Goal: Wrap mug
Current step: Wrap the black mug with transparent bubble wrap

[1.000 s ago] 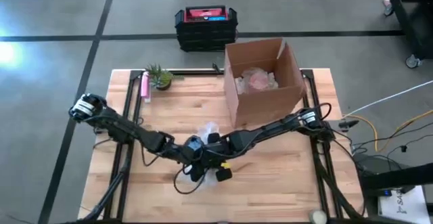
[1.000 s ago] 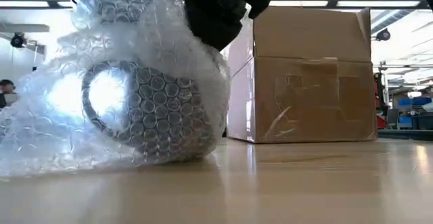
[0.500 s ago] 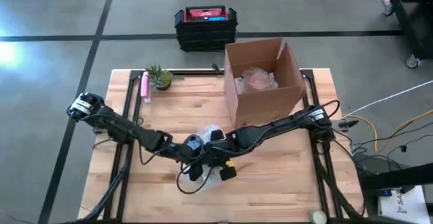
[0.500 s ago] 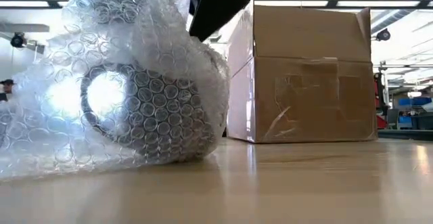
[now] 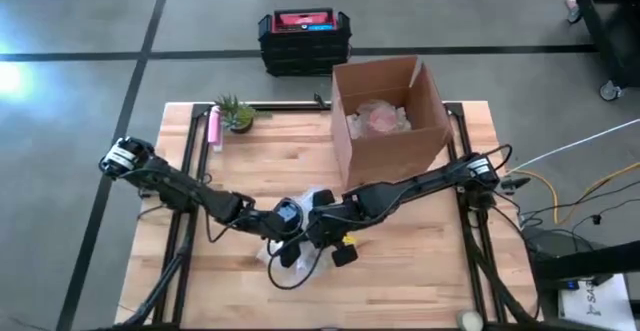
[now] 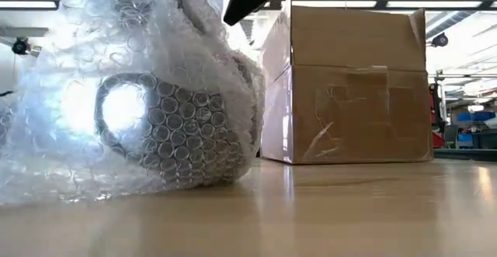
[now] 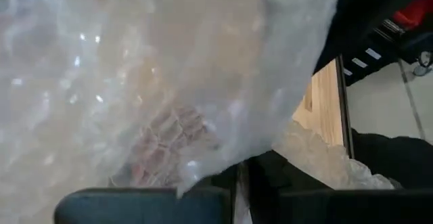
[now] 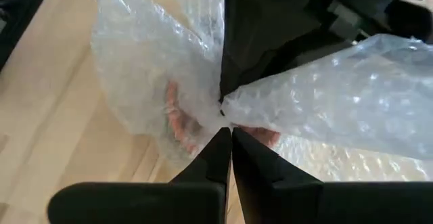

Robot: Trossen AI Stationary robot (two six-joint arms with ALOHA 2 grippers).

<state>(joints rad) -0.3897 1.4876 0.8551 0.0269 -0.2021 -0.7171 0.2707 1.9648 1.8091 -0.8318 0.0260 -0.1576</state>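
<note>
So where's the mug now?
In the low view the mug sits on the table inside the bubble wrap, left of the cardboard box.

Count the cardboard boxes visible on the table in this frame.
1. The open cardboard box stands at the table's far right part, beyond the bubble wrap; pale wrapped contents lie inside. None seems hidden.

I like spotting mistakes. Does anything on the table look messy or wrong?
Nothing is broken or spilled. The clear bubble wrap looks bunched and loose around the dark mug, its edges spreading onto the wooden table. The brown cardboard box stands upright.
</note>
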